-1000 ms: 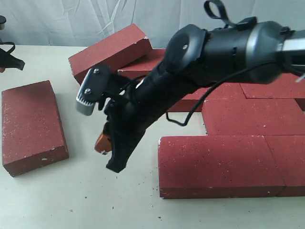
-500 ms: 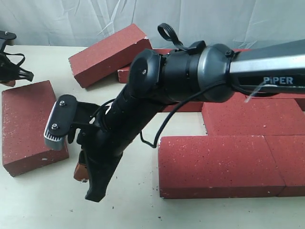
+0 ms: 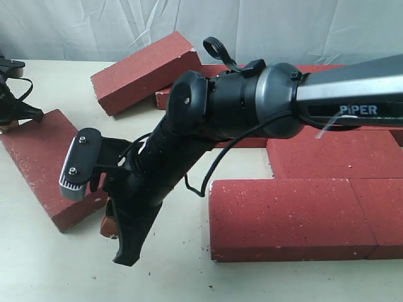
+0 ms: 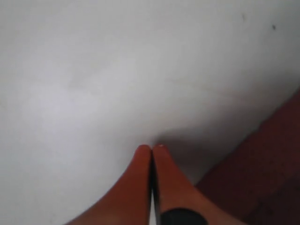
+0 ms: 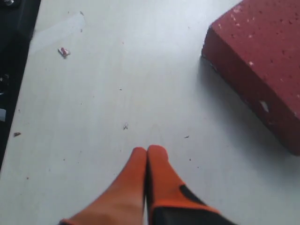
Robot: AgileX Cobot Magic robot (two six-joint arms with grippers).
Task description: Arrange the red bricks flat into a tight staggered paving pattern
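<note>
Red bricks [image 3: 296, 214] lie flat in staggered rows on the right of the table [image 3: 176, 277], a leaning brick [image 3: 141, 69] rests at the far side, and a loose brick [image 3: 44, 157] lies askew on the left. The right gripper [image 5: 147, 151], fingers pressed together and empty, points down just beside the loose brick's near right corner. The left gripper [image 4: 151, 149], fingers likewise together, sits at its far left end.
</note>
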